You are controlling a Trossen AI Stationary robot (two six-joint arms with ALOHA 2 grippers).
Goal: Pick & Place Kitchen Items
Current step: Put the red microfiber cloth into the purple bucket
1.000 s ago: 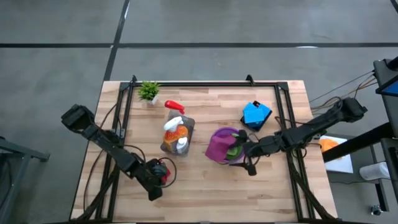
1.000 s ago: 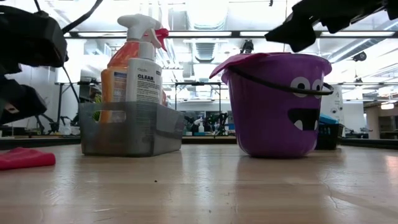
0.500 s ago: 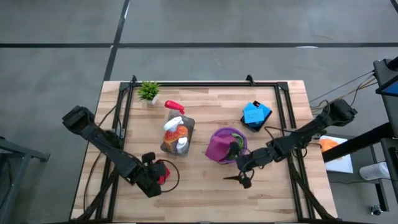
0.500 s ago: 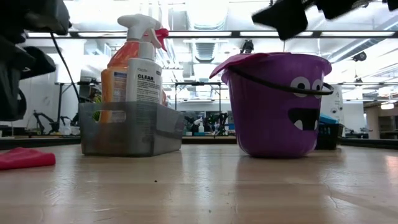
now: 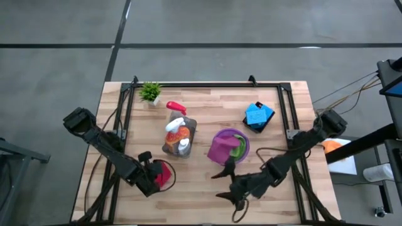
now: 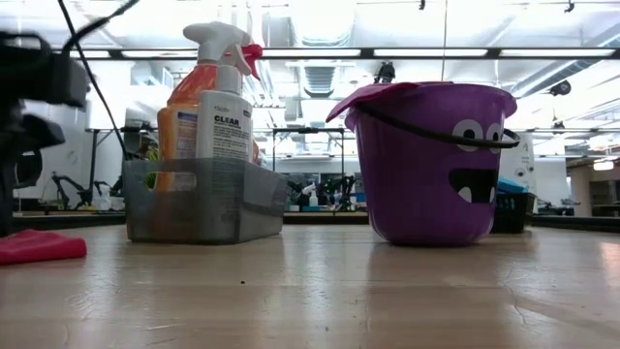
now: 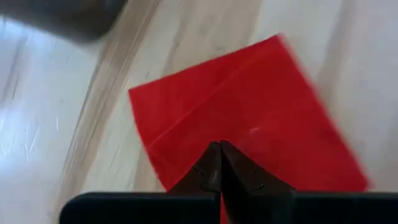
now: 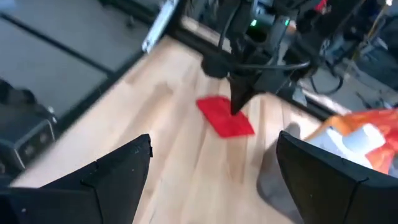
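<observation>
From above, the left gripper (image 5: 152, 177) sits low at the near-left part of the wooden slatted table (image 5: 207, 194), its dark fingers pressed together at the flat red square cloth (image 5: 164, 174). The right gripper (image 5: 233, 188), jaws spread wide and carrying nothing, hangs over the near-centre boards, just in front of the purple plastic bucket (image 5: 231, 145) draped with magenta and green cloths. A grey plastic bin (image 5: 179, 139) holds the orange spray bottle with white trigger (image 5: 176, 128), and small blue rectangular sponges (image 5: 258, 115) lie at the far right.

At table height, the red cloth (image 6: 41, 245) lies flat on the wood at far left, well apart from the bin (image 6: 203, 200) and the bucket (image 6: 431, 165).

The left wrist camera shows the shut fingertips (image 7: 219, 163) meeting over the cloth (image 7: 249, 118), near its middle; whether fabric is pinched between them cannot be told. The cloth lies diagonal to the boards, one corner pointing away from the gripper; being nearly square, it has no clear long axis.

The right wrist camera looks across to the left gripper (image 8: 239, 102) standing tip-down on the cloth (image 8: 225, 116).

The risk: a thin pinch could slip on lifting, or drag the cloth along the boards. The right arm, close by, could also cross the carry path.
</observation>
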